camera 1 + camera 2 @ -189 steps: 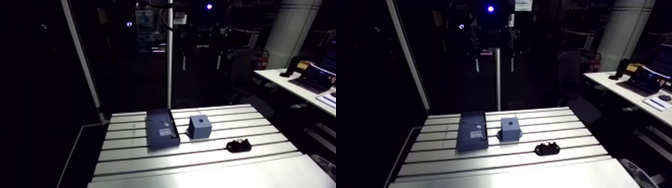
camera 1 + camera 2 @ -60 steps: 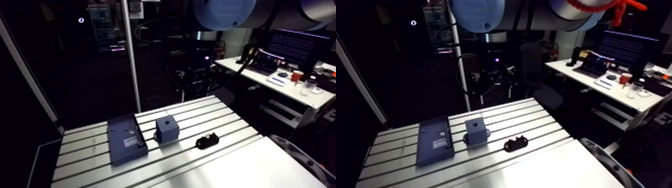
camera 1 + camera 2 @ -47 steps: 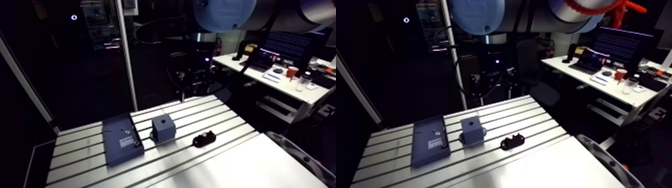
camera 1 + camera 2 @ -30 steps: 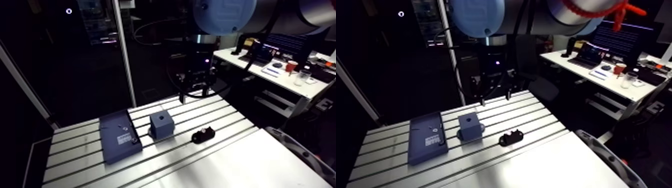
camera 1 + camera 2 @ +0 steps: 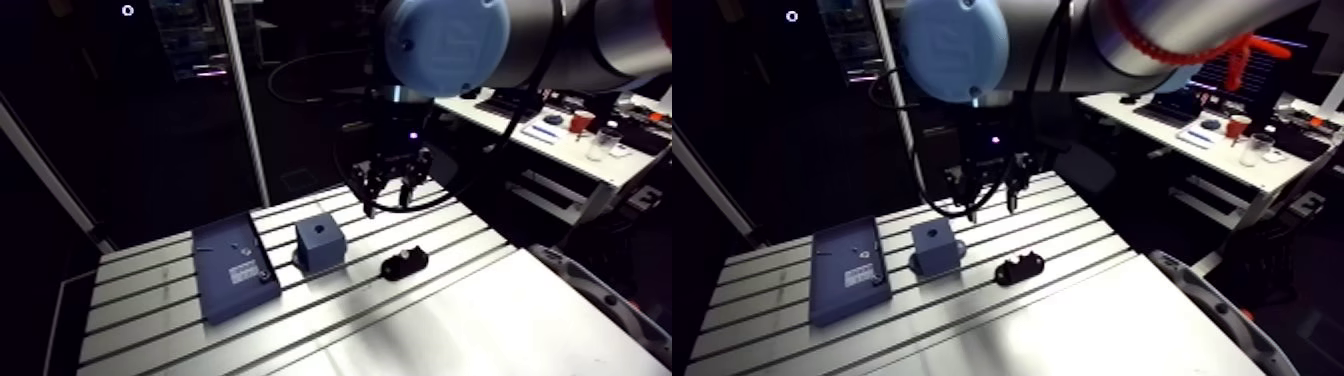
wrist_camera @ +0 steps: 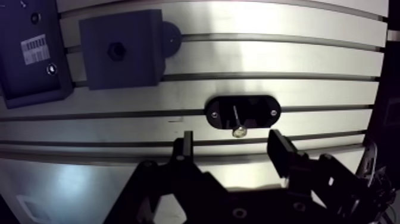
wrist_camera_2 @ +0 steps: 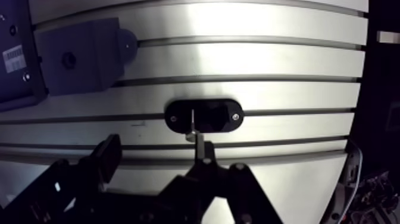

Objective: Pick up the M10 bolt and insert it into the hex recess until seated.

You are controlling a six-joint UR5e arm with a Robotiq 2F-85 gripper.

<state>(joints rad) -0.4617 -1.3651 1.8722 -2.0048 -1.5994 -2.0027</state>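
Since the earliest pictures, where it was high up in the arm view, your gripper (image 5: 387, 200) has dropped lower step by step. The view itself has swung with the arm, while the flat dark tray (image 5: 232, 277), the blue block (image 5: 319, 243) and the black holder (image 5: 404, 263) keep the same row on the slotted table (image 5: 470, 320). In the wrist view, the M10 bolt (image 6: 236, 119) lies in the holder, which sits across one table slot. Its shank points away from the gripper and its bright head is at the holder's near edge, just ahead of the gap between the fingers (image 6: 188, 143). Those fingers are spread wide and hold nothing, with bare table between them. The hex recess (image 6: 116, 51) shows in the block's top face, well off to one side of the bolt and farther from the gripper, with the tray beside the block, on the side away from the bolt. Your wrist descends from under the light-blue joint cap (image 5: 445, 40), and the gripper points down and hangs above the table without touching anything.
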